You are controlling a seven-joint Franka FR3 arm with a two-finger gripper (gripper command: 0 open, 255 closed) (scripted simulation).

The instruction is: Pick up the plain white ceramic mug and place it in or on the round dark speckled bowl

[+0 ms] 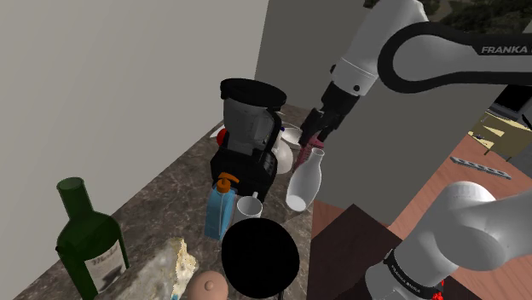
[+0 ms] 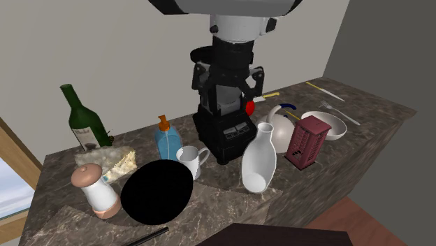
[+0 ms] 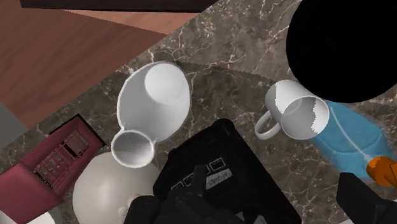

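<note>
The white arm (image 1: 409,51) is reaching across the upper right of the shoulder view. Its gripper (image 1: 317,135) is hanging just right of centre there, above the marbled counter (image 2: 363,105) and beside the tall black appliance (image 2: 223,129). Whether the claw is released or clenched cannot be told, but it is not grasping the mug.

In the second exterior view the round black bowl (image 2: 157,192) is sitting low and left of centre, and the white vase (image 2: 257,164) is standing right of centre. The white mug (image 2: 189,159) is standing upright on the counter between them, in front of the appliance and just beside the bowl. Whether it is touching the bowl cannot be told.

The mug is probably going to handle as stiff, fairly light and smooth enough to slip, and it would likely chip if knocked against its close neighbours. A pinch over the rim wall, on a side clear of the handle and the bowl, is looking like the safest hold.

The wrist view is showing the mug's (image 3: 296,114) open, empty mouth from above. It is also showing the handle (image 3: 266,127) pointing toward the vase and the blue soap bottle (image 3: 347,137) crowding the opposite side. The second exterior view is giving the mug's height and side wall instead. The shoulder view is showing the gripper well apart from the mug (image 1: 249,207), which is sitting lower and further left.
</note>
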